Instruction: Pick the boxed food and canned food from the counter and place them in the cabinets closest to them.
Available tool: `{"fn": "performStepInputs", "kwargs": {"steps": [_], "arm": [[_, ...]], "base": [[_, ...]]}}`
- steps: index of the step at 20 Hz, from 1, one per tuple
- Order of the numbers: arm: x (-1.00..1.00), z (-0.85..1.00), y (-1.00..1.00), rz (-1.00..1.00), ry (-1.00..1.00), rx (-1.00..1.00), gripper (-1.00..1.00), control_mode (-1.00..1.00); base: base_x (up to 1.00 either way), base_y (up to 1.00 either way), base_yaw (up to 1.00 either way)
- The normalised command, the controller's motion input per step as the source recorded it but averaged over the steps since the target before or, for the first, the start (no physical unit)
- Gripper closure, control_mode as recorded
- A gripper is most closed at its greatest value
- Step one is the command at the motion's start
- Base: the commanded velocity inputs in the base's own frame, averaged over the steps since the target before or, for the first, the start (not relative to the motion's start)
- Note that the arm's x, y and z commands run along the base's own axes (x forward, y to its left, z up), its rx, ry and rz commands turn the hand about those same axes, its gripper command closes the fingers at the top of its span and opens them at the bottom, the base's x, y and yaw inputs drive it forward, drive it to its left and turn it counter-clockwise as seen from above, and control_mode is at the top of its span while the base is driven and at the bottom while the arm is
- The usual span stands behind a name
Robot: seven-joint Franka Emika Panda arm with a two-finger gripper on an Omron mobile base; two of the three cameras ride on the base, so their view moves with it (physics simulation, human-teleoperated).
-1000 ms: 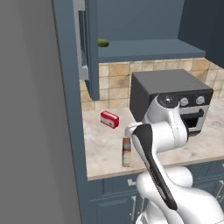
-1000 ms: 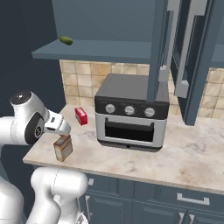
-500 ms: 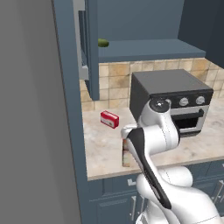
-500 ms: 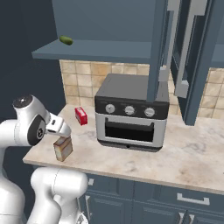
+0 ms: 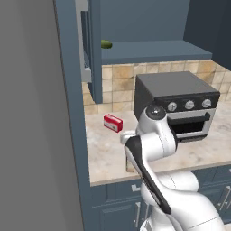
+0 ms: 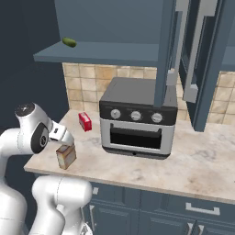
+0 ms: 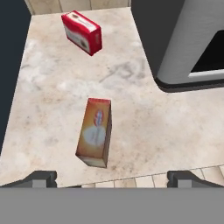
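While the gripper (image 7: 111,178) hangs above the counter (image 7: 144,131) with its jaws spread wide and nothing between them, the boxed food (image 7: 94,132) stands upright on the stone directly below, in the gap between the two dark fingertips (image 7: 41,178) as the hand view shows them. Taking the toaster oven (image 6: 137,120) as the landmark, the boxed food (image 6: 65,156) sits out in front of its left corner, close to the counter's front edge, and well apart from the oven's body. A small red box (image 6: 85,121) with a white label lies further back, just left of the toaster oven and nearer the tiled wall; in the hand view the red box (image 7: 82,32) lies beyond the carton and apart from it. Above the toaster oven run the cabinets (image 6: 193,59), their doors standing open with long grey handles, and on the blue shelf (image 5: 153,50) up and to the oven's left rests a small green thing (image 5: 106,43), possibly a vegetable, too small to tell.
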Motion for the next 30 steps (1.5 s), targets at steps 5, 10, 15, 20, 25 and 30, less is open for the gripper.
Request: {"fn": "performStepInputs", "kwargs": {"steps": [5, 10, 15, 20, 25, 30], "arm": [[0.13, -0.22, 0.07, -0.03, 0.0, 0.0, -1.0, -1.0], [0.12, -0.23, 0.07, -0.02, 0.0, 0.0, -1.0, -1.0], [0.16, -0.22, 0.07, -0.02, 0.01, 0.0, -1.0, -1.0], [0.16, -0.22, 0.06, -0.02, 0.0, 0.0, -1.0, -1.0], [0.17, -0.22, 0.05, -0.02, 0.0, 0.0, -1.0, -1.0], [0.14, -0.22, 0.02, -0.02, 0.01, 0.0, -1.0, -1.0]], "base": [[0.0, 0.0, 0.0], [0.0, 0.0, 0.0], [0.0, 0.0, 0.0], [0.0, 0.0, 0.0], [0.0, 0.0, 0.0], [0.0, 0.0, 0.0]]}}
